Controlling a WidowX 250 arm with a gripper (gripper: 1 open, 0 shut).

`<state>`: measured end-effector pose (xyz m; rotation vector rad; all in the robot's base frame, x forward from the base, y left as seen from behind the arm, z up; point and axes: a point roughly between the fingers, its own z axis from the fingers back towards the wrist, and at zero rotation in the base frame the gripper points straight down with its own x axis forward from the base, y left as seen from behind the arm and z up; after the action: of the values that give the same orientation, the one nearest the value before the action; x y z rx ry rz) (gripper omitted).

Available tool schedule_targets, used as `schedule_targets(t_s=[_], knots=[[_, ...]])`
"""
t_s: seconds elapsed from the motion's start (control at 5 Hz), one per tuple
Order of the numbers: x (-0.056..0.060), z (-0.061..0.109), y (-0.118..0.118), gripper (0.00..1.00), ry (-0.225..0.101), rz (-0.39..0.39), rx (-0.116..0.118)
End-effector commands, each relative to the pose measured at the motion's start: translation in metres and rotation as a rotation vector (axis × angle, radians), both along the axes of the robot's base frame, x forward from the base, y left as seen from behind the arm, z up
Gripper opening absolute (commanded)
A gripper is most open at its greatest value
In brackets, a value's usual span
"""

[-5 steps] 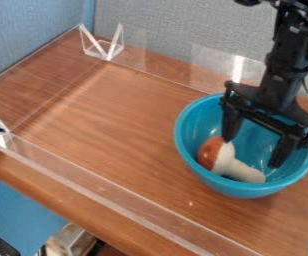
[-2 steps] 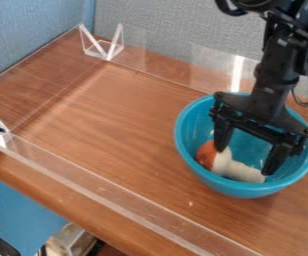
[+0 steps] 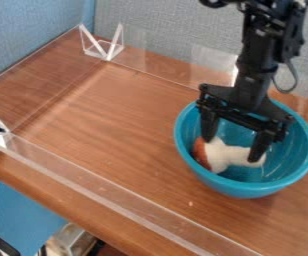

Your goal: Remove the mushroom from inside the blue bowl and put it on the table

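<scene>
One gripper, jaws spread wide, holding nothing, straddling mushroom (lying inside blue bowl). We're at reach-in step; next we reckon: close, lift, set on table.

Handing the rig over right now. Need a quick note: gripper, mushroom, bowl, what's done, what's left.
Gripper: open, pointing down, fingers lowered into the blue bowl on either side of the mushroom; no grip yet.
Mushroom: lying on its side on the bowl's floor, partly hidden by the fingers.
Blue bowl: on the table, at its right side.
Done: approach only.
Left: close on the mushroom, lift it out, set it on the table.
</scene>
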<state>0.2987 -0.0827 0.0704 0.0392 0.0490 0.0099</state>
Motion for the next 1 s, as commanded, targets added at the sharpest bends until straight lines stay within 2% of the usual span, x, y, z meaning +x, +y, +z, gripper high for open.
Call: schedule_targets(t_s=[0.0, 0.2, 0.6, 0.8], knots=[[0.009, 0.015, 0.007, 1.00, -0.058, -0.009, -0.021], [0.012, 0.012, 0.010, 1.00, -0.055, -0.027, -0.027], [0.015, 0.003, 0.004, 1.00, -0.046, -0.001, -0.035], [0.017, -0.007, 0.002, 1.00, -0.043, 0.033, -0.041]])
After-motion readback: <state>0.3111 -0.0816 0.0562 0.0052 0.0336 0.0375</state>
